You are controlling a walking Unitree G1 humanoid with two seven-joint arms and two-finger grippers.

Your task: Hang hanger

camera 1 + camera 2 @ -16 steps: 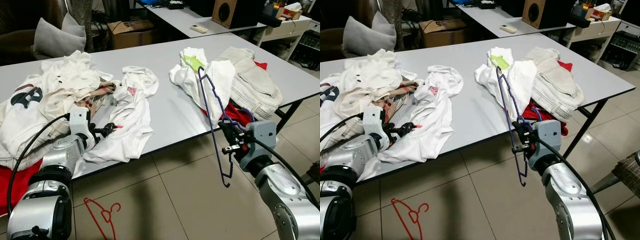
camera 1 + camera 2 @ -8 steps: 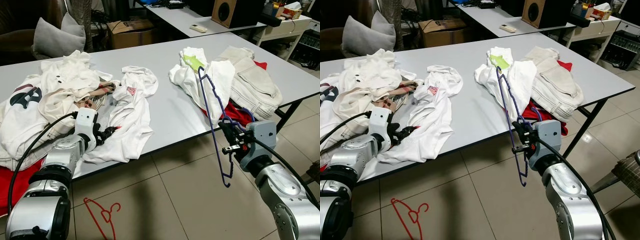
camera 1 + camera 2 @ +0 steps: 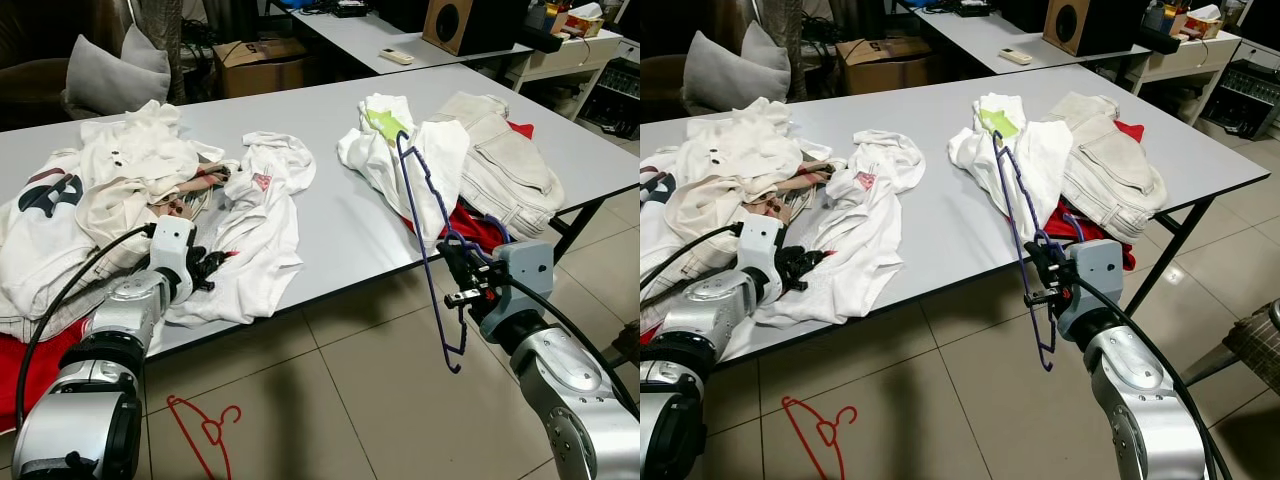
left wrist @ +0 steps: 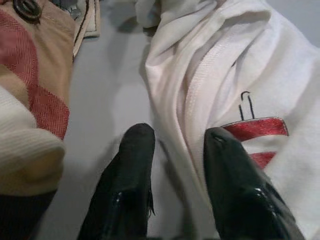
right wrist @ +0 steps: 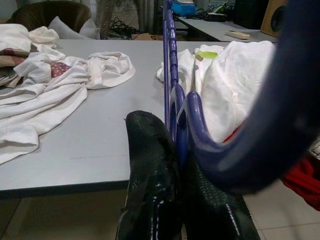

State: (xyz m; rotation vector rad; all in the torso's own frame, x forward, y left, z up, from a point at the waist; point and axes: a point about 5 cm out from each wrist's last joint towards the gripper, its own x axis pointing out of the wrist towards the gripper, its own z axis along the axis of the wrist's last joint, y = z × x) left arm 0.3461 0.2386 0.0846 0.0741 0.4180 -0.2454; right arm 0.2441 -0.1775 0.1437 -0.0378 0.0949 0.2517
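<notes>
— What's moved?
— My left gripper (image 3: 212, 264) has turned a little, almost in place, at the white shirt (image 3: 262, 225); my right gripper (image 3: 458, 270) hasn't budged, still clamped on the blue hanger (image 3: 424, 240).
— And the left one?
— Fingers (image 4: 131, 165) narrowly parted, straddling a fold of that shirt.
— Room to move?
— Beyond my right gripper the grey table (image 3: 345, 225) edge is close; bare tiled floor (image 3: 330, 400) lies below. A red hanger (image 3: 205, 425) lies on it, under my left arm.
— Any writing?
— A red patch on the shirt; unreadable.
</notes>
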